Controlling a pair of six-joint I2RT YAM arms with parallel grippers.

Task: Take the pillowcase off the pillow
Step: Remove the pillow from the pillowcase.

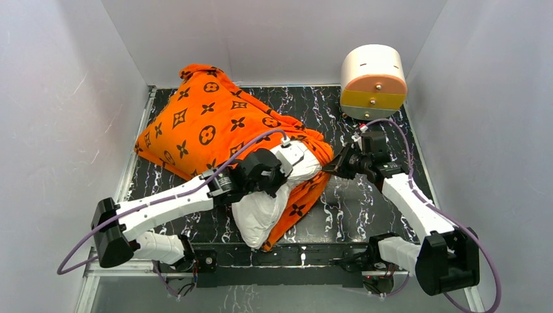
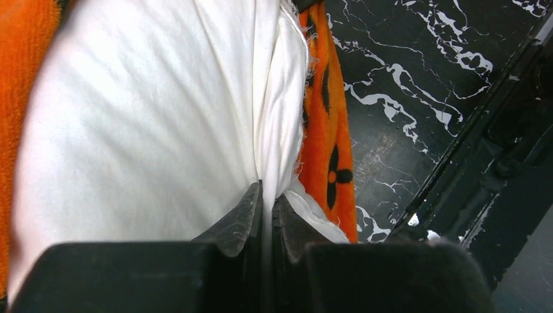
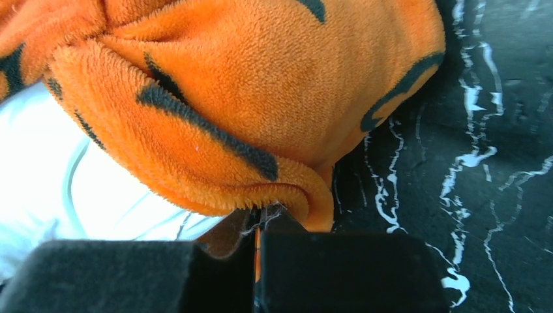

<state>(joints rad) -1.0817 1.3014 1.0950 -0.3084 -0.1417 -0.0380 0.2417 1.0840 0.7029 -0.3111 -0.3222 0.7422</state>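
The orange pillowcase (image 1: 209,124) with dark brown motifs lies across the black marbled table, still covering most of the white pillow (image 1: 261,212), whose near end sticks out of the open end. My left gripper (image 1: 277,186) is shut on a fold of the pillow (image 2: 156,124), white fabric pinched between the fingers (image 2: 244,215). My right gripper (image 1: 328,168) is shut on the pillowcase's open hem (image 3: 274,195); a sliver of orange shows between its jaws. The pillowcase's edge also shows in the left wrist view (image 2: 326,130).
A round cream drawer box (image 1: 373,81) with yellow and peach fronts stands at the back right. White walls enclose the table (image 1: 365,202) on three sides. A black rail (image 1: 300,251) runs along the near edge.
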